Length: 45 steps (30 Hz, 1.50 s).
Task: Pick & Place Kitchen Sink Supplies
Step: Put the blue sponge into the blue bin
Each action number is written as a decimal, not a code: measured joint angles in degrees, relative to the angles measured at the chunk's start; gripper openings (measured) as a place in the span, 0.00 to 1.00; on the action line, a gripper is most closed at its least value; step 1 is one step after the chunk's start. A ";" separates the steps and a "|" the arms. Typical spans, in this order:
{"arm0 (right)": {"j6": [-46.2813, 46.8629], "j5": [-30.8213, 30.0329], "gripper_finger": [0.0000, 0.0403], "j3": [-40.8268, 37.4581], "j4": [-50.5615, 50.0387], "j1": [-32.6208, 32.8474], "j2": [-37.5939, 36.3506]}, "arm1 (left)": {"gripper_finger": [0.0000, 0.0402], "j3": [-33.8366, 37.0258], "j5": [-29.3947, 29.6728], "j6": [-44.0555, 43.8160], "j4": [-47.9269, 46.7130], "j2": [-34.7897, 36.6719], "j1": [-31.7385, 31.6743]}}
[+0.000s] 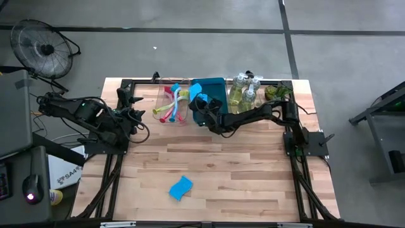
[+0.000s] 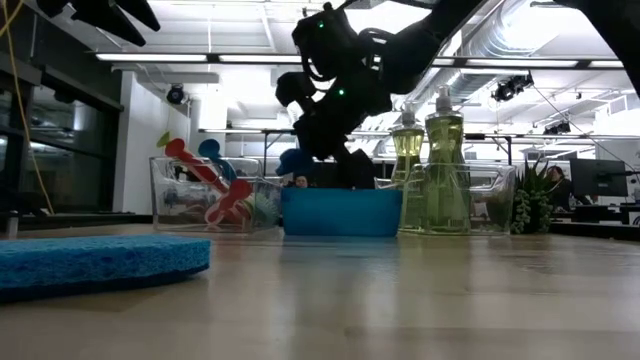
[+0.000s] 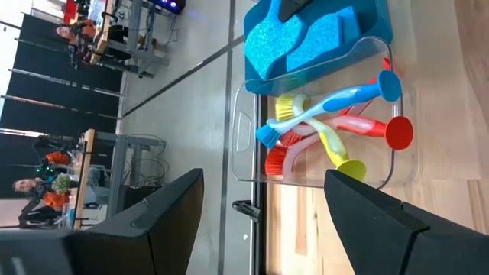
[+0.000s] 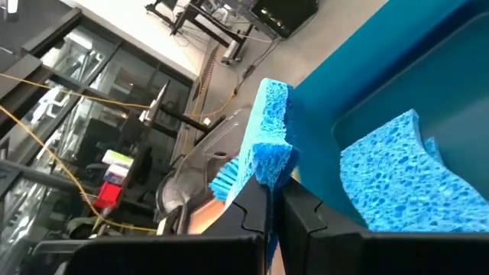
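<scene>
With the right tool (image 4: 273, 200) closed on the sponge (image 4: 269, 137), lower over the blue bin (image 4: 397, 84) beside the other sponge (image 4: 405, 179), then release gently.

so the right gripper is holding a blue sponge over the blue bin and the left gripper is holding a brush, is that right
Not quite. The right gripper is shut on a sponge over the bin, as the right wrist view shows. But the left gripper is open and holds nothing: in the left wrist view the brushes lie in their tray, apart from it.
</scene>
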State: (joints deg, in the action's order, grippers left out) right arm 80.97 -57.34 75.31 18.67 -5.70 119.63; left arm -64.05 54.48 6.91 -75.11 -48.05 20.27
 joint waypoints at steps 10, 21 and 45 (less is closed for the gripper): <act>-1.02 -0.20 0.00 0.00 -0.68 0.00 -2.38 | 0.66 0.00 -0.63 -0.20 0.10 0.00 -0.01; -0.13 -0.26 0.00 0.00 -4.60 3.96 -5.53 | 0.66 0.02 -1.05 -1.45 0.20 0.00 -0.01; 4.40 3.08 0.00 0.00 -21.88 2.33 -5.77 | 0.66 0.02 -1.51 -2.72 -0.04 0.00 -0.02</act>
State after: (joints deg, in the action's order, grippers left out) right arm 85.37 -54.26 75.31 -3.21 -3.37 113.86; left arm -64.03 52.97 4.19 -75.15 -48.05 20.26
